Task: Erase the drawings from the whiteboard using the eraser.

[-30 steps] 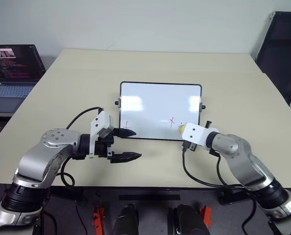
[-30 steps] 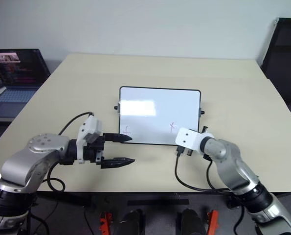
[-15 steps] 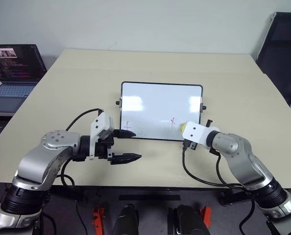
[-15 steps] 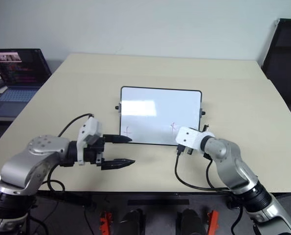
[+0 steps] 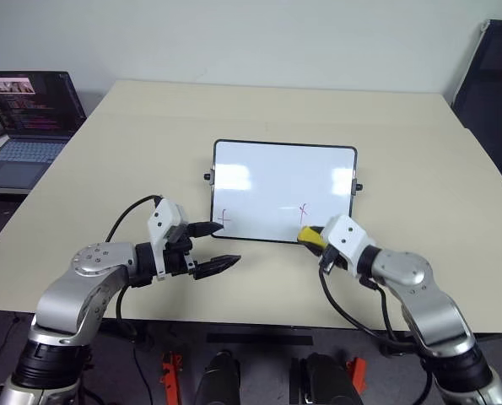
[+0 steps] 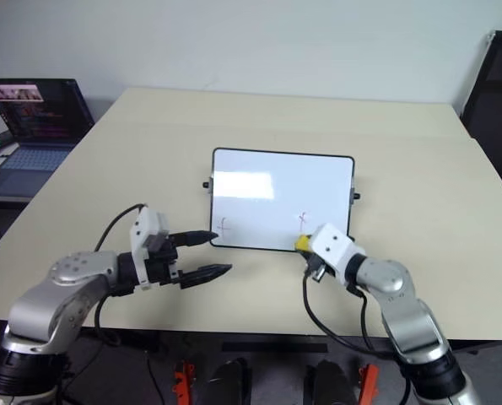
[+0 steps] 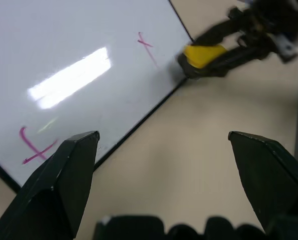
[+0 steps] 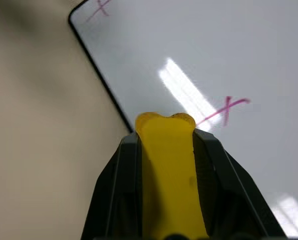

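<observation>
The whiteboard [image 5: 276, 173] stands in the middle of the table. Two small red drawings sit near its near edge, one at the left [image 5: 224, 221] and one at the right [image 5: 303, 210]. My right gripper [image 5: 310, 237] is shut on the yellow eraser [image 8: 166, 160]. It holds the eraser's tip over the board's near black frame, just short of the right mark [image 8: 224, 111]. My left gripper [image 5: 227, 245] is open and holds nothing. It hovers off the board's near left corner, beside the left mark [image 7: 36, 147].
An open laptop [image 5: 27, 114] stands on a side desk at the far left. A dark chair [image 5: 497, 76] is at the far right. Bare tan table [image 5: 132, 160] surrounds the board, and black cables trail from both wrists near the front edge.
My right gripper has drawn back toward me with the eraser and rolled, now at the board's near edge. The left gripper dropped slightly. The whole view has shifted.
</observation>
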You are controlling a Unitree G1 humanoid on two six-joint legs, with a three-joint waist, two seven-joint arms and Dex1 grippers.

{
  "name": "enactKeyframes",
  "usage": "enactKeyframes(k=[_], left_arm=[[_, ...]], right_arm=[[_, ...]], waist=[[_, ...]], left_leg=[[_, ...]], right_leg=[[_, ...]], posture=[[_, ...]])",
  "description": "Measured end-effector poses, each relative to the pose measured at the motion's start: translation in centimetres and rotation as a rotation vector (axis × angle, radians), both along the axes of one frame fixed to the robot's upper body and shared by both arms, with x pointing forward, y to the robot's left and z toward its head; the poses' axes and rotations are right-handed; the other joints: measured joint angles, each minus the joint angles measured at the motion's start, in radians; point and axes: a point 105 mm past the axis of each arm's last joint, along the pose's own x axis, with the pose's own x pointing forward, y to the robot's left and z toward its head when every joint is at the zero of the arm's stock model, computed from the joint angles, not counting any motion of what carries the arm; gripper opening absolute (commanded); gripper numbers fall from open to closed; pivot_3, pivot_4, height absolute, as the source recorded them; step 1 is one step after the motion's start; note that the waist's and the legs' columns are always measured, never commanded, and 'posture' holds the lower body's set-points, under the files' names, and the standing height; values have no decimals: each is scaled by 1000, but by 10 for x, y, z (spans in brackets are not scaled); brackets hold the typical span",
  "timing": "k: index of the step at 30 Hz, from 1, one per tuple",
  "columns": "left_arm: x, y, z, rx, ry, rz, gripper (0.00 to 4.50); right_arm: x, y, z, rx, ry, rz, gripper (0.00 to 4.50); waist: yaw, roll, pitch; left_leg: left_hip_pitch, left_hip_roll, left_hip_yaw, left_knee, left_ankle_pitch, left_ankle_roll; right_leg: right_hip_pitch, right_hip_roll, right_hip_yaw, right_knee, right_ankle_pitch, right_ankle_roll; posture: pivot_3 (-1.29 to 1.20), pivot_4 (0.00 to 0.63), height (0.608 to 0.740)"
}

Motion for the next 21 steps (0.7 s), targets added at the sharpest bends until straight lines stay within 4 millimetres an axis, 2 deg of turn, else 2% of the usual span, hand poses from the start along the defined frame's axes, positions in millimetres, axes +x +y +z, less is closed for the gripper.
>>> enactKeyframes(k=[5, 12, 14, 17, 21], left_arm=[[-2, 5, -3, -31, -7, 85, 4500], [-6, 0, -2, -33, -20, 108, 4500], [-5, -1, -1, -32, -22, 111, 4500], [-7, -7, 5, -36, -32, 94, 4500], [-8, -9, 6, -41, -29, 80, 4500]], right_arm=[[-12, -15, 3, 159, 56, -87, 1037], [-14, -12, -2, 322, 114, -173, 1036], [-12, -10, -2, 318, 103, -183, 1036], [-1, 3, 2, 183, 7, -139, 1036], [21, 23, 17, 92, -116, -116, 1036]], waist=[[-1, 0, 0], [-1, 0, 0], [-1, 0, 0], [-5, 0, 0], [-4, 0, 0]], left_leg=[[2, 0, 0, 1, 0, 0], [3, 0, 1, 1, 0, 0], [3, 0, 1, 1, 0, 0], [3, 0, 1, 1, 0, 0], [3, 0, 1, 1, 0, 0]], right_leg=[[1, 0, 1, 1, 0, -3], [1, 0, 1, 1, 0, -3], [1, 0, 1, 0, 0, -3], [1, 0, 1, 0, 0, -3], [0, 0, 1, 1, 0, -4]], posture=[[0, 150, 740], [0, 150, 740], [0, 150, 740], [0, 150, 740], [0, 150, 740]])
